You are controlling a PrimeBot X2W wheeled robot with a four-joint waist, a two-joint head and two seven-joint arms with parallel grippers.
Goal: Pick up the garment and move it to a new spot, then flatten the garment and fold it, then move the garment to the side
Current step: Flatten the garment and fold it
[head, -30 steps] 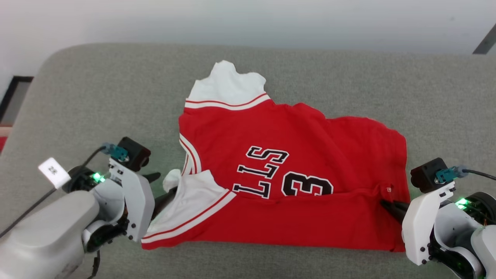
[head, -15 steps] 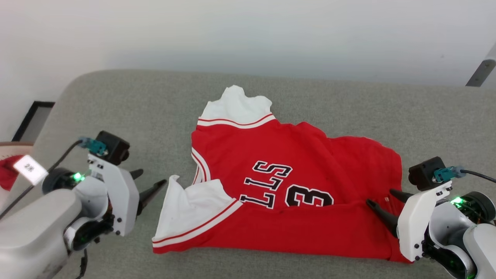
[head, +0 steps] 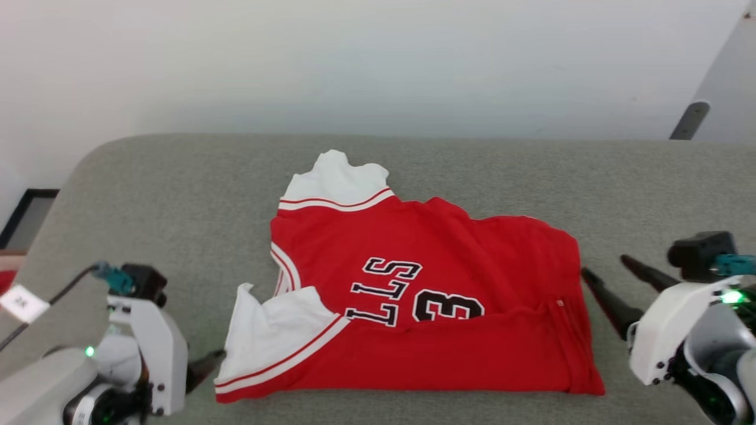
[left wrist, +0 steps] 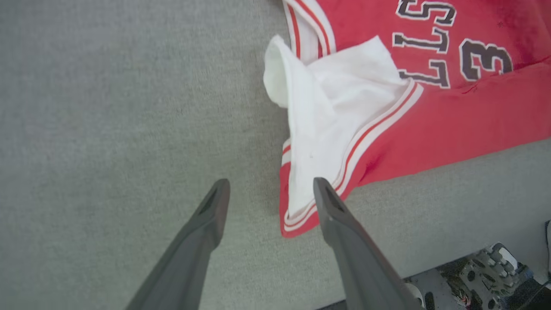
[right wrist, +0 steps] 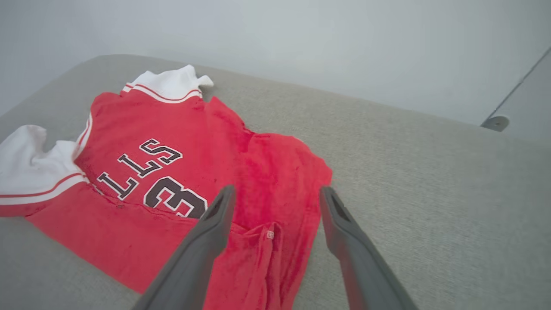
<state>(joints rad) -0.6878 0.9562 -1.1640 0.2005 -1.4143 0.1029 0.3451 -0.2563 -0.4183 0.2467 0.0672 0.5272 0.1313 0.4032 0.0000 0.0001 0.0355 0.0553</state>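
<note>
A pale, bare wall (head: 354, 59) rises behind a grey, cloth-covered tabletop (head: 147, 195) with a rounded corner. The garment (head: 443, 248) lies near the middle of it, a red jersey spread fairly flat. Its near edge is folded up over the bottom of the black-and-white lettering and the big "3" (head: 449, 307).

One white sleeve (head: 333, 177) with striped trim sticks out from the garment's far side. The other white sleeve (head: 271, 330) lies rumpled across the garment's near left corner, one point of it curled upward. A tiny white label (head: 558, 303) sits on the red cloth close to the garment's right-hand edge.

The left claw (left wrist: 271, 184) is at the garment's near left corner, its two dark fingers spread apart with nothing between them. In the left wrist view one fingertip (left wrist: 320, 185) overlaps the striped hem of that sleeve; I cannot tell whether it touches the cloth. The right claw (head: 605, 265) stands just off the garment's right-hand edge, also spread wide and empty. Its nearer finger (head: 608, 301) is just beside the red cloth. In the right wrist view its fingers frame the garment's labelled end.

Green lights glow on both wrists. Well to the garment's left, past the tabletop's edge, I see a dark frame (head: 23, 212) and a scrap of something red (head: 6, 280). A white tag (head: 20, 304) hangs on the left arm's cable. Far beyond the garment's right end, a grey post (head: 688, 121) leans against the wall.
</note>
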